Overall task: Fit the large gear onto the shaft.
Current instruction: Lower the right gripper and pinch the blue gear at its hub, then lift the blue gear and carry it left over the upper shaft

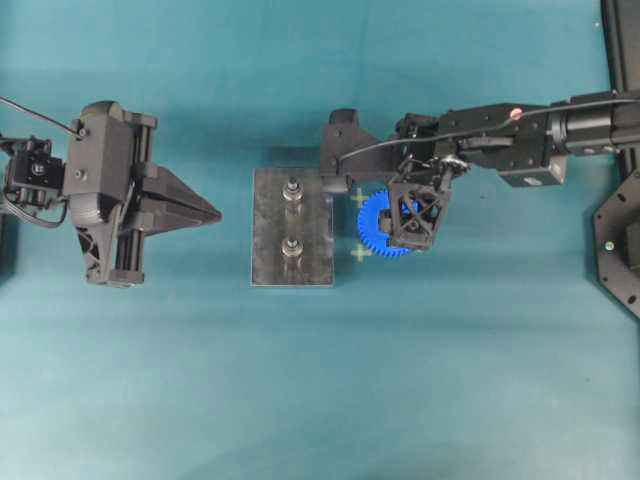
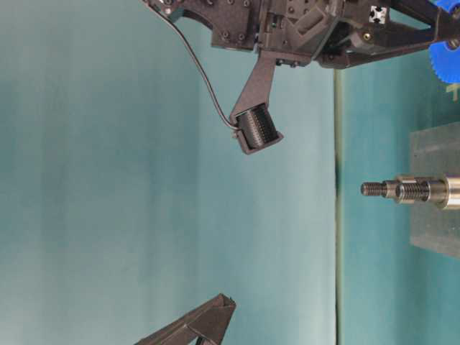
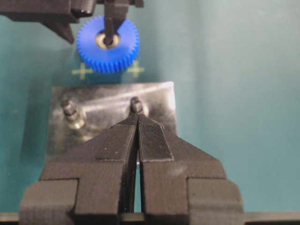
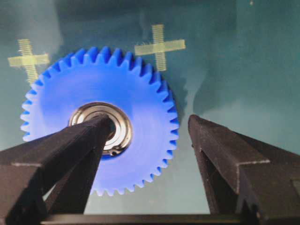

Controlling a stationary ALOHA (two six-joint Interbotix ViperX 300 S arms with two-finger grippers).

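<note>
My right hand (image 4: 150, 126) spread wide, straddling large gear (image 4: 101, 124) flat on desk (image 1: 480, 380); left hand (image 3: 137, 123) pinched together.

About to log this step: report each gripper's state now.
Left gripper: shut, holding nothing.
Right gripper: open, one finger over the large gear's hub, the other beside its rim; not gripping.

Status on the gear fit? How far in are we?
Early. Done: nothing fitted; both shafts on the grey plate are bare. In hand: the right end effector is open over the large gear, one finger over its hub, the other outside the teeth; the gear lies flat on the mat by the tape crosses. Left: grasp, lift, seat. The left end effector is shut, idle.
</note>
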